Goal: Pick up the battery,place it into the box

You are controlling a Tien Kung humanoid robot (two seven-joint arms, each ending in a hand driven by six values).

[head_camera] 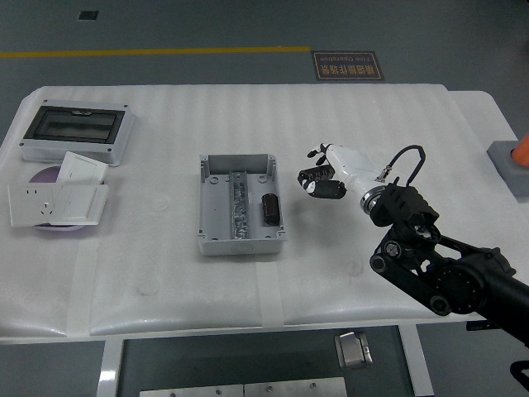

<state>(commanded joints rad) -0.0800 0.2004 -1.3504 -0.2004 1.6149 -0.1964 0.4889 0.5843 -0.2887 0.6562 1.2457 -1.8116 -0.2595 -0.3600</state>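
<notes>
The black cylindrical battery [269, 208] lies inside the open grey box [216, 236], in its right half beside the metal rail. My right hand [318, 179], white-backed with black fingers, hovers to the right of the box and slightly above its upper right corner. It does not touch the box. Its fingers are curled around a second black battery. The black right arm [446, 277] comes in from the lower right corner. No left arm shows.
A grey enclosure with a dark clear lid [74, 132] stands at the back left. White socket plates [58, 203] lie over a purple disc [45, 175] in front of it. A grey block [511, 165] sits at the right edge.
</notes>
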